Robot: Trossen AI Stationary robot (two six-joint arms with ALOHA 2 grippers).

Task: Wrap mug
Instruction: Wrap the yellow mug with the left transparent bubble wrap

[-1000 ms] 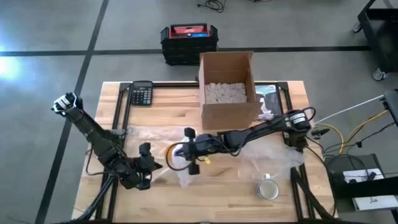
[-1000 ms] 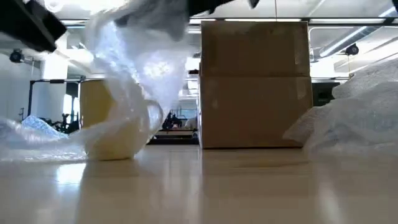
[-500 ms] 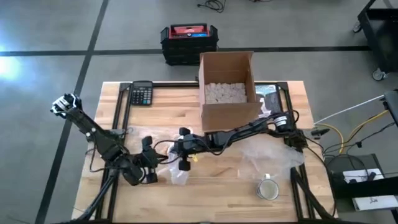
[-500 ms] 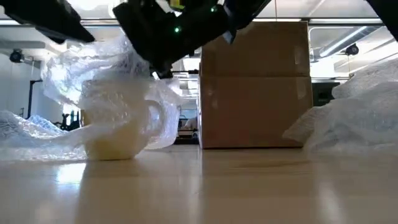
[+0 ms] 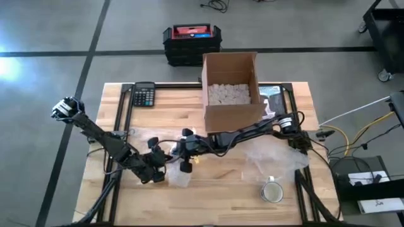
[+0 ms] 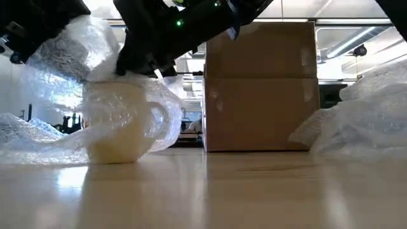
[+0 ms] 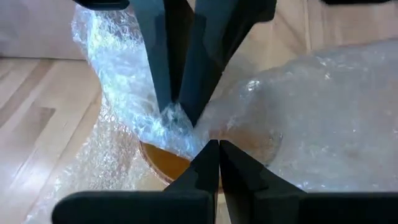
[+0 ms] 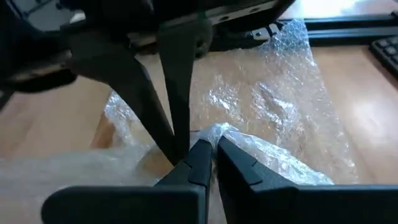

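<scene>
The mug [image 6: 117,124] stands upright on the table [image 5: 240,183], on the near side of the cardboard box [image 5: 231,88] and off toward the left arm, swathed in bubble wrap [image 6: 76,70]. Right above it the left claw [image 5: 159,168] and the right claw [image 5: 183,151] meet tip to tip, each pinched narrow on a fold of the bubble wrap. A calculator [image 5: 144,95] lies beside the box, on the left arm's side.
</scene>
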